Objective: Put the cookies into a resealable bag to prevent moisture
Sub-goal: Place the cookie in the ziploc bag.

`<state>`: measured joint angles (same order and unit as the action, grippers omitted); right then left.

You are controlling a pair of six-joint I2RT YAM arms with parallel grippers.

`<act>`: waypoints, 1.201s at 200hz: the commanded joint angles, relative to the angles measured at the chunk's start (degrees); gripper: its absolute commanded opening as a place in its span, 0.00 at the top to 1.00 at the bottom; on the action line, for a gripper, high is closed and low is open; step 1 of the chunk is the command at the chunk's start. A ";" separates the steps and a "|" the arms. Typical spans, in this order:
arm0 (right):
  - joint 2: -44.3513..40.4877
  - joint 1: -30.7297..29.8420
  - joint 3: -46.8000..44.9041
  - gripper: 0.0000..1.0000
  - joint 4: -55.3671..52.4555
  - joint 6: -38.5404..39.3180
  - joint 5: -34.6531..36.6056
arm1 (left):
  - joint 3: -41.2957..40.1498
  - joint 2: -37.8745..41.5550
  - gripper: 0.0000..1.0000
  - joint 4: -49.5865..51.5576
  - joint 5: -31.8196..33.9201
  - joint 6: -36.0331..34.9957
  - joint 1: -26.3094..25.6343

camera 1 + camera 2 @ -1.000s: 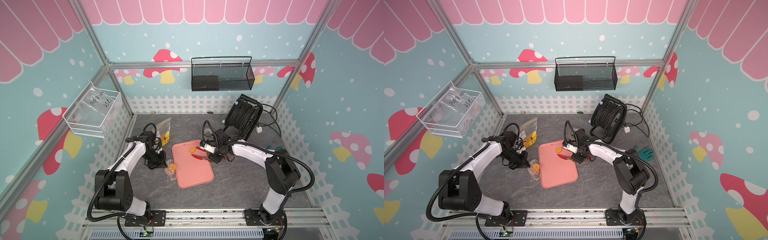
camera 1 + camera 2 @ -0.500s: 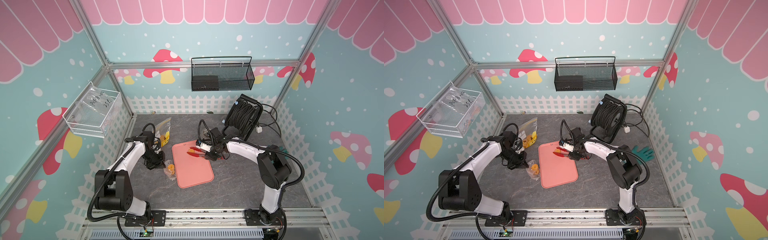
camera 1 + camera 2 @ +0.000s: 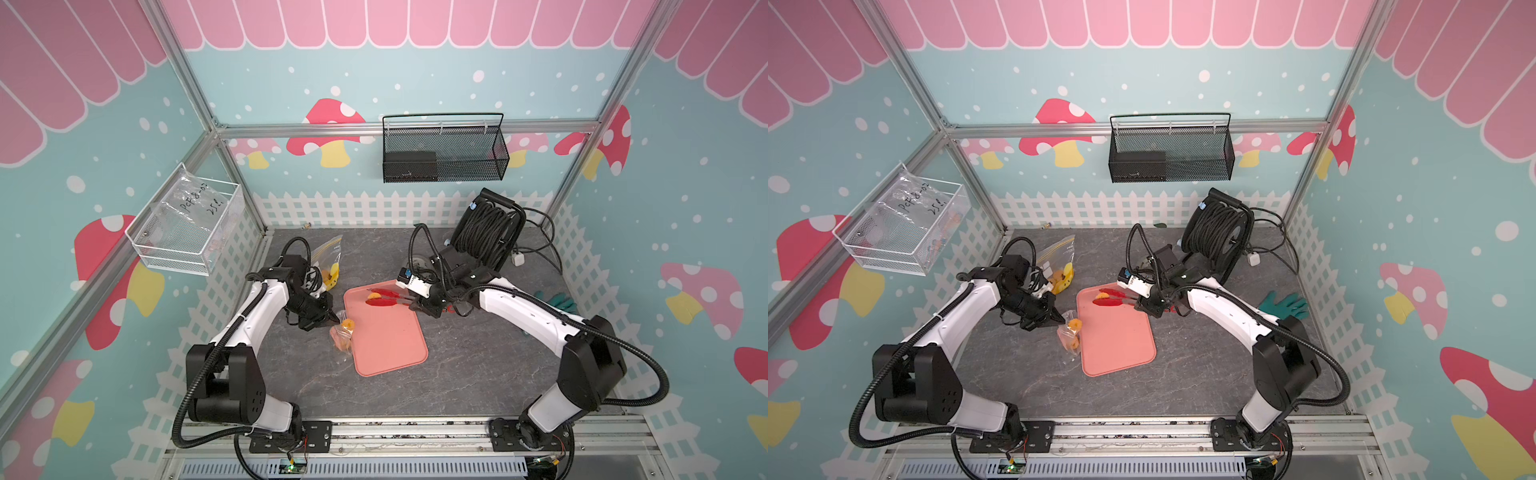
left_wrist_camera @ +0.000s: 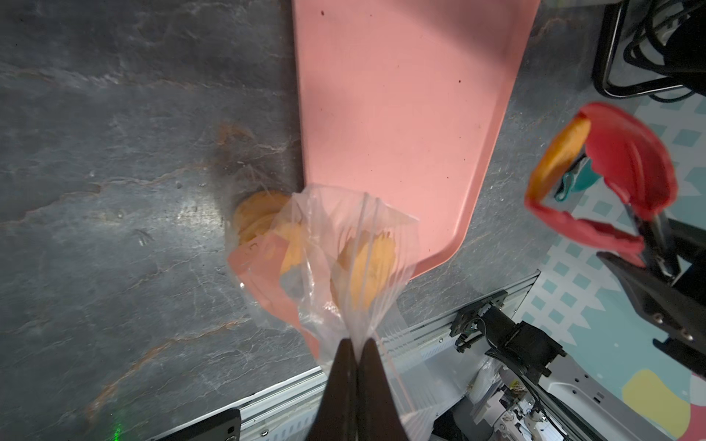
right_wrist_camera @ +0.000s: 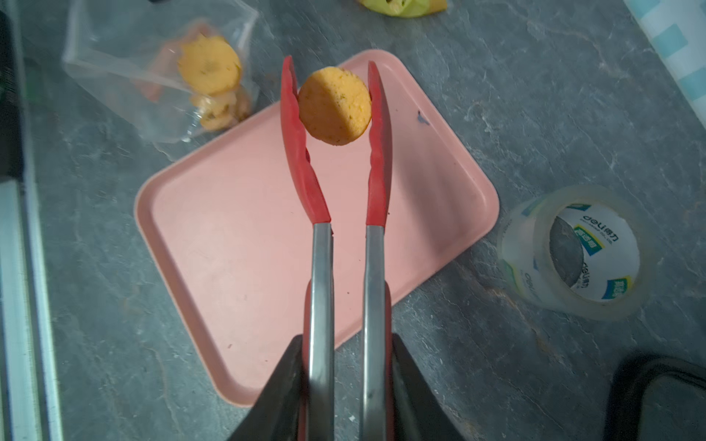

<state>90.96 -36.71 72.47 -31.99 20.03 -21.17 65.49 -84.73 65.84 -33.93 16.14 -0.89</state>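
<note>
Golden-orange round cookie [image 5: 334,106], one item, pinched by its edges between the tips of the red-tipped steel tongs [image 5: 321,267], held above the rear end of the pink rectangular plastic tray [image 5: 214,236]; more cookies [image 4: 366,267] of the same colour already lie inside the clear resealable plastic bag [image 4: 344,244], which sits on the grey stone-patterned table [image 4: 114,152] just beside the tray's edge.

Hazards, as we judge them: the grip is on the rim of the cookie alone, so a slackening of the tongs would drop it, and a harder squeeze might crack it; the bag's mouth hangs slack from a single pinched point, so we expect the cookie could catch the rim and fall to the table; a push from the tongs could drag the film out of the left hand [image 4: 357,347].

Right hand [image 5: 345,355]: part closed, clamped on the two steel arms of the tongs; touches nothing else. Left hand: fingers together, nipping the bag's top edge by the zip strip.
</note>
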 commanded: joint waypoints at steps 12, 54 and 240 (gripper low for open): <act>-0.20 -2.44 -4.43 0.67 -0.27 -0.69 -5.11 | 2.35 1.23 1.00 -0.62 -4.49 -0.22 0.19; 5.30 -4.97 -1.12 0.67 -0.18 0.12 -3.01 | 2.72 1.91 1.00 -0.57 -7.36 0.16 0.18; 0.64 -7.59 5.52 0.67 2.37 -0.58 -4.63 | 3.30 3.84 1.00 1.93 -2.58 -1.03 0.34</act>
<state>94.00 -43.44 75.83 -31.03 18.79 -25.36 66.74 -82.74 66.17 -38.83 16.45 -0.75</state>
